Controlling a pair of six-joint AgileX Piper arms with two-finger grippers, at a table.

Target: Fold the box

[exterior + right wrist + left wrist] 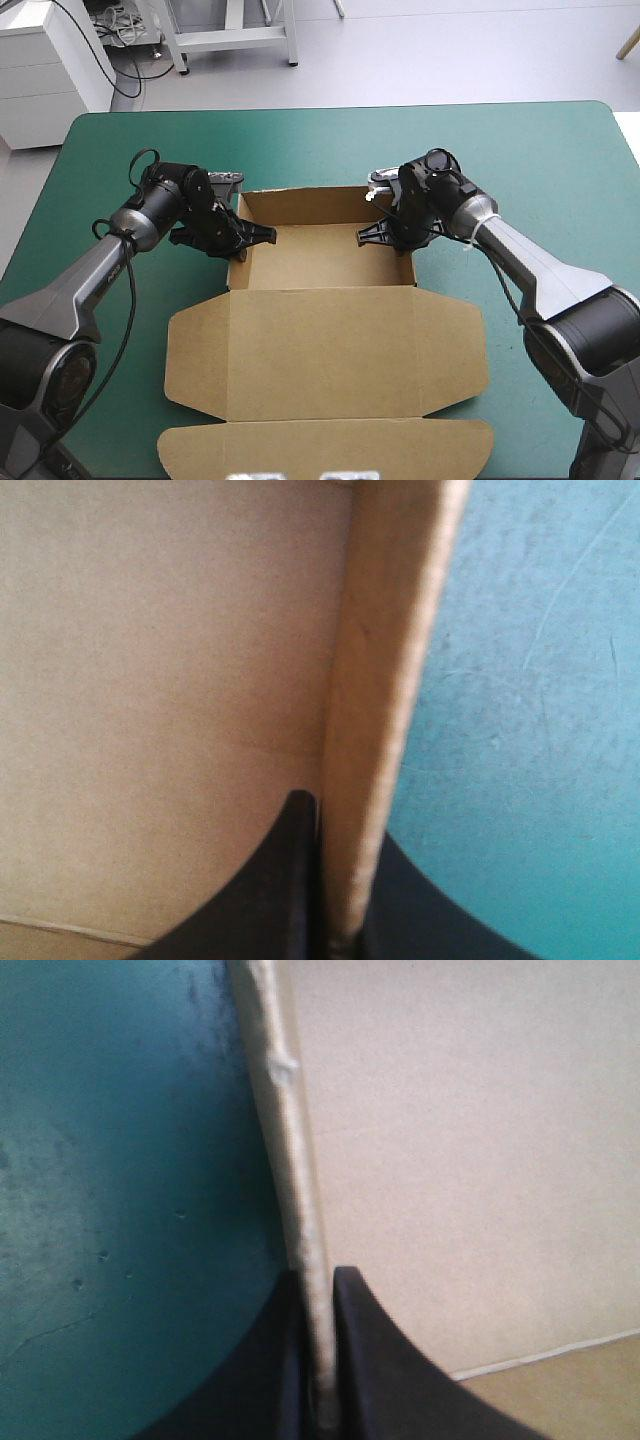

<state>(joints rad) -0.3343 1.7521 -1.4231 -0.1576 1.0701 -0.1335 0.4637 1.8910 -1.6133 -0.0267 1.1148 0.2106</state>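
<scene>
You're at the wall stage. The box (320,255) sits mid-table on the teal-green cover (320,140). Its far half is already up as an open tray, and the lid panel (325,335) w/ its front flap lies flat toward the near edge. Both side walls stand upright, w/ one arm on each.

Your left gripper (248,236) is nearly closed and pinches the left side wall (292,1160), straddling its edge. One black finger is outside over the cover, the other inside against the brown board, w/ only the board's thickness between them. Your right gripper (378,232) mirrors it, all but closed on the right side wall (385,680), w/ the inner finger in the tray and the outer on the cover side.

The walls look folded and held, but the wrist views don't show whether any tabs are locked into the floor. The next move prob. calls for seating each wall firmly along its length, then opening the fingers w/o dragging the wall outward. Keep both arms symmetric so the tray doesn't slide or skew. If you let go of one side first, that wall may spring back open.
</scene>
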